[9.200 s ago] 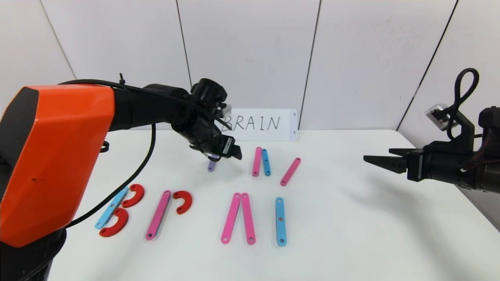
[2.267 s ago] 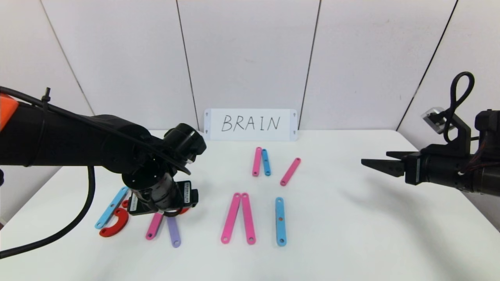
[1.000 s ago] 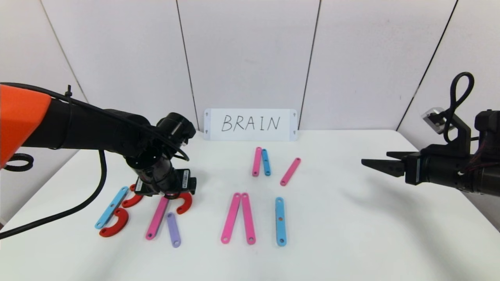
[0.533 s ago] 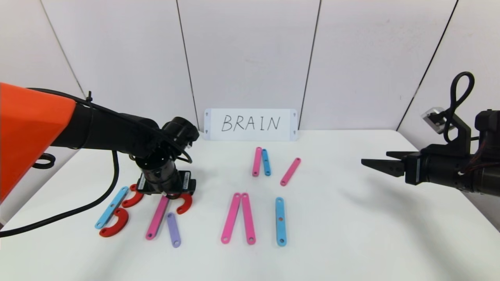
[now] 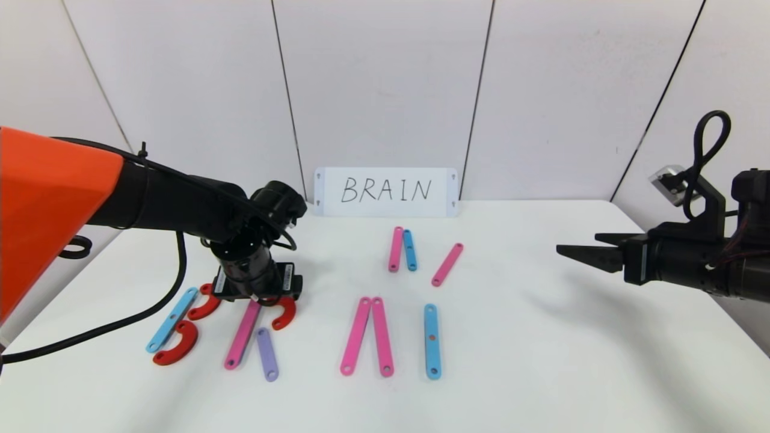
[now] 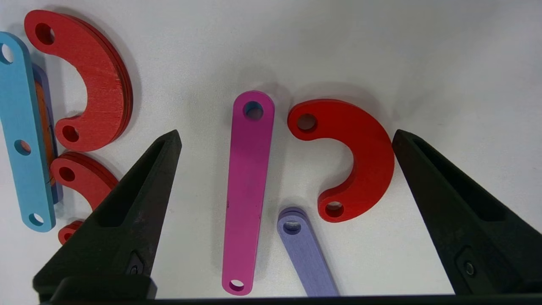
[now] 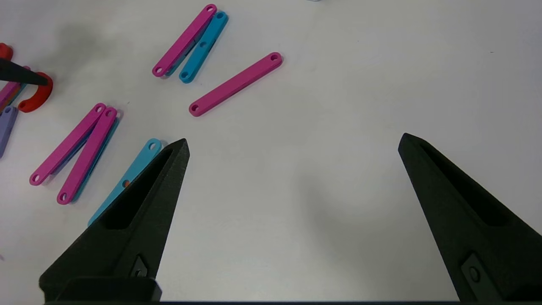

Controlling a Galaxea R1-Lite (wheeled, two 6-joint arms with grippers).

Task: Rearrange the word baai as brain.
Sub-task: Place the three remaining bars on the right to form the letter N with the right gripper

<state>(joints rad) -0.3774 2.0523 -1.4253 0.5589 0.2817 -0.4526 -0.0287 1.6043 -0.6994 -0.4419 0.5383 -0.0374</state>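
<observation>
The plastic letters lie in a row at the table's front. At the left, a blue bar [image 5: 171, 319] with two red curves [image 5: 204, 305] makes a B. A pink bar [image 6: 247, 190], a red curve [image 6: 360, 152] and a slanted purple bar [image 6: 305, 254] make an R. Two pink bars [image 5: 367, 337] meet in a peak, and a blue bar [image 5: 432, 340] stands alone. My left gripper [image 6: 286, 134] hovers open over the R, pointing down, its fingers straddling the pink bar and red curve without touching. My right gripper [image 5: 580, 242] hangs open and empty at the right.
A white card [image 5: 385, 191] with handwritten BRAIN leans on the back wall. In front of it lie a pink and blue pair of bars [image 5: 402, 249] and a slanted pink bar [image 5: 447, 264]. The table's right third [image 5: 571, 349] holds no pieces.
The purple bar, at the back earlier, now lies free beside the pink bar. My left gripper has moved lower and toward the front. The right arm has not moved.
</observation>
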